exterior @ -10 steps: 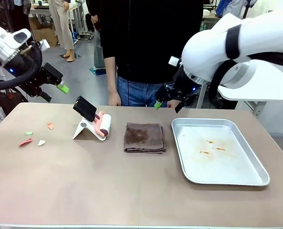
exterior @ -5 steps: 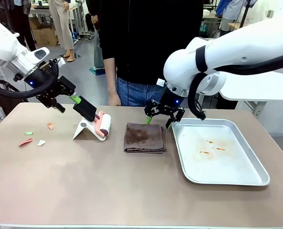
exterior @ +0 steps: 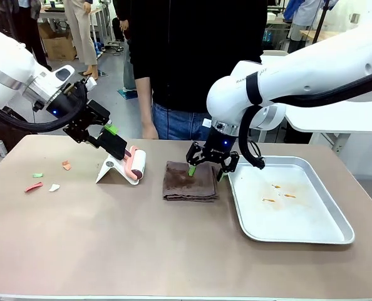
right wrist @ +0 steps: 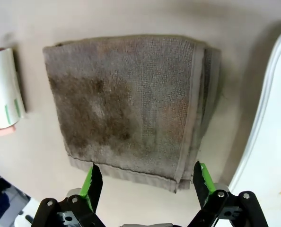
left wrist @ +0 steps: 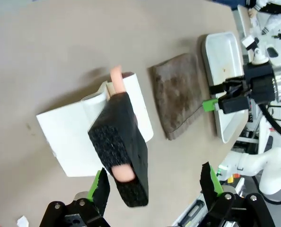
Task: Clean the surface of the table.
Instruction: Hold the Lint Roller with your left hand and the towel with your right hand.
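Table [exterior: 142, 251]: smooth matte tan-brown top, pale edge along the near side. Lies directly under both claws and extends well past them to either side. Long axis apparently across the front view, from beyond the left claw [exterior: 106, 135] to beyond the right claw [exterior: 206, 170]; short axis from the robot's side toward the person [exterior: 198, 56] standing at the far edge. Top flat and level. Left claw: jaws spread wide, gripping nothing. Hangs over the black handle of a lint roller [exterior: 136, 164]; in the wrist view, handle end between the fingers [left wrist: 101, 184], close to one green pad, contact not clear. Roller propped on a white stand [exterior: 109, 170] directly below that claw. Small red, orange, green and white scraps [exterior: 34, 186] on bare table well off to that claw's outer side. Right claw: jaws likewise wide apart, empty. Sits low over a folded brown towel [exterior: 190, 182], one green pad just at the cloth in the front view; in the wrist view, fingers [right wrist: 92, 182] straddling one edge of the towel. Cloth darker-stained toward the middle. Silver metal tray [exterior: 336, 233] just beside the right claw, on its own arm's side, with a few orange smears inside.
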